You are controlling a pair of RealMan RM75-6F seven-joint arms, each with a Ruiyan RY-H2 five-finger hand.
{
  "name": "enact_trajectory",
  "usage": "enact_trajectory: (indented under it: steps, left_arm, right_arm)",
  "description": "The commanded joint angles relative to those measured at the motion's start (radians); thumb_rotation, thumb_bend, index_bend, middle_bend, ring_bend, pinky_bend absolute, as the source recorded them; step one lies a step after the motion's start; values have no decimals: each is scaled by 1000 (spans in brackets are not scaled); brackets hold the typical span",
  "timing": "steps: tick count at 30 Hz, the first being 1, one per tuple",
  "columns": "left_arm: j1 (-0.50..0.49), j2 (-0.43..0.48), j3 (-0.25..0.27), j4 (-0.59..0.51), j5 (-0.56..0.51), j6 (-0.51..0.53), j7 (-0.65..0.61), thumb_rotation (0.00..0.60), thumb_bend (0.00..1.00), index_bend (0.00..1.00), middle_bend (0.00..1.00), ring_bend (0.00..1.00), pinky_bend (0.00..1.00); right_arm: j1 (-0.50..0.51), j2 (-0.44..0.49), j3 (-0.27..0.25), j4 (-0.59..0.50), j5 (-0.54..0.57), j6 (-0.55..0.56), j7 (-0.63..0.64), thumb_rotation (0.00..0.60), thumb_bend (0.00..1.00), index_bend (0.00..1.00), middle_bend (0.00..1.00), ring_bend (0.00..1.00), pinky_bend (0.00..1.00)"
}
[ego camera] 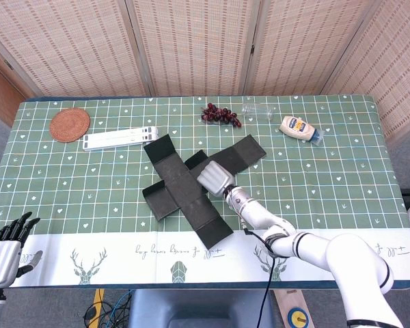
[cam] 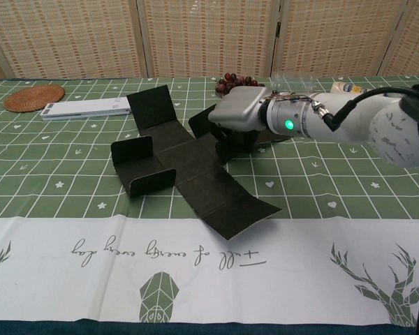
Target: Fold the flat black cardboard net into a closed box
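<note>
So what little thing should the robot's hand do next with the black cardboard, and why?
Probably push one side flap upright. The black cardboard net lies mostly spread out on the table, with only a few flaps standing up as walls so far. The right hand rests on its middle, right next to a raised flap. The left hand hovers over the table's near left corner, too far away to help.

The white border of the tablecloth (cam: 91, 265) carries a line of cursive script (cam: 160, 248), upside down in the chest view but readable. The mayonnaise bottle (ego camera: 299, 128) at two o'clock has a label whose words are blurred
</note>
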Motion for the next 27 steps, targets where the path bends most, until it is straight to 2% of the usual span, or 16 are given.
enact_trajectory:
  steps: [1, 10, 18, 21, 22, 26, 27]
  left_arm:
    - [0, -1, 1, 3, 3, 1, -2, 600, 270, 161, 103, 138, 197]
    - [-1, -5, 2, 13, 7, 0, -15, 600, 270, 161, 103, 138, 197]
    - [-10, -8, -1, 18, 12, -8, -19, 600, 270, 161, 103, 138, 197]
    - [-16, -11, -1, 18, 17, -12, -19, 600, 270, 161, 103, 138, 197]
    - [-17, -12, -1, 18, 18, -13, -19, 600, 270, 161, 103, 138, 197]
    - [-24, -15, -2, 19, 19, -22, -16, 600, 270, 161, 103, 138, 197]
    - [-25, -16, -3, 19, 18, -24, -16, 600, 270, 161, 103, 138, 197]
  right_arm:
    - [-27, 54, 2, -113, 70, 24, -45, 600, 513, 557, 577, 915, 1000]
    - [-85, 172, -39, -423, 255, 162, -187, 600, 513, 557, 581, 916, 1000]
    - [-127, 227, -81, -607, 402, 304, -262, 600, 488, 550, 538, 916, 1000]
    - [-144, 236, -90, -644, 417, 326, -246, 600, 422, 458, 472, 912, 1000]
    - [-150, 237, -93, -650, 413, 332, -237, 600, 392, 399, 433, 911, 1000]
    - [-190, 227, -103, -651, 363, 379, -188, 600, 292, 209, 340, 901, 1000]
    - [-198, 223, -104, -646, 351, 383, -172, 600, 281, 200, 334, 899, 1000]
